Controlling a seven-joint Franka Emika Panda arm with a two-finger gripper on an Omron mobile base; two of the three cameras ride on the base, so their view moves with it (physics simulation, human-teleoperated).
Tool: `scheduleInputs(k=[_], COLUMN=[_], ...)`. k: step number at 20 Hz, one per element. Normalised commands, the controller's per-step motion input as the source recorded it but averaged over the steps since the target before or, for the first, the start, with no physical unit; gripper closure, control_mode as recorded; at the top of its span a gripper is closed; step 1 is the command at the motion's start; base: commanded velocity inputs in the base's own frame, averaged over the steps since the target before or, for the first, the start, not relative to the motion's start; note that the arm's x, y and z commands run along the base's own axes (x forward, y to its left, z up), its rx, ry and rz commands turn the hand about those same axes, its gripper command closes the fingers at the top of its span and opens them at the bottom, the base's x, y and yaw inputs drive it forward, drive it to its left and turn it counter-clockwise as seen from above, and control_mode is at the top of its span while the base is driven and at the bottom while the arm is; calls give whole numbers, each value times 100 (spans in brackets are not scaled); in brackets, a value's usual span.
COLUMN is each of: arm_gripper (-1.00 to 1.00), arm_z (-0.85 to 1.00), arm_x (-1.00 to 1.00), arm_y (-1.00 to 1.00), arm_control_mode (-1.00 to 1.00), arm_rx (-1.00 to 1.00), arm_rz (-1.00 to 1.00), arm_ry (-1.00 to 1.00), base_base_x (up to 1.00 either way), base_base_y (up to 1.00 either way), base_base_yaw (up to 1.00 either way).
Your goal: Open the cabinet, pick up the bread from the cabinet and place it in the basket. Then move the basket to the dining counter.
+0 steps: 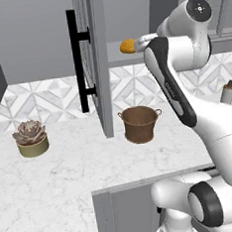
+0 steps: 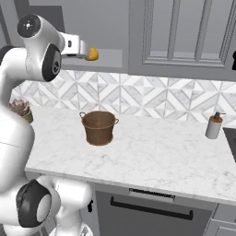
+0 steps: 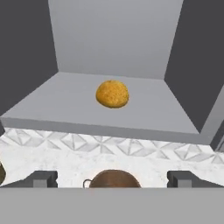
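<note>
The cabinet door [image 1: 86, 56] with its black bar handle [image 1: 75, 62] stands swung open towards me. On the cabinet's grey shelf [image 3: 65, 101] rests the bread [image 3: 112, 93], a small golden bun [image 1: 127, 46] [image 2: 93, 54]. My gripper [image 3: 112, 178] is open and level with the shelf's front edge, a short way in front of the bun, with nothing between its fingers [image 3: 41, 178]. In the base views the gripper [image 1: 137, 43] [image 2: 85, 51] points at the bun. The brown basket [image 1: 140, 123] [image 2: 99, 127] stands empty on the marble worktop, directly below the hand.
An olive pot with a succulent [image 1: 31, 139] [image 2: 20, 109] sits left of the open door. A soap dispenser [image 2: 213, 126] stands at the right of the worktop [image 2: 152, 147]. Another glass-paned cabinet door [image 2: 184, 32] to the right is shut. Triangle-patterned tiles [image 2: 138, 97] back the worktop.
</note>
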Motion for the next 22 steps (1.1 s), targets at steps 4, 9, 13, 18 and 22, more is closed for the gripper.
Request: scheduleInputs(k=[4,9,13,18,22], arm_gripper=[-100,-100,-100,-100,-100], arm_z=[0,-16,-22,-1,0], arm_x=[72,53,51,55,72], arm_y=[-2,-5,0,0,0], arm_control_mode=[-100,-100,-100,-100,-100], arm_rx=[8,9,4,1,0], arm_rz=[-2,-1,0,0,0], arm_ry=[-2,0,-1,-4,0], base_base_x=[0,0,0,0,0], base_base_y=[0,0,0,0,0], base_base_yaw=[0,0,0,0,0])
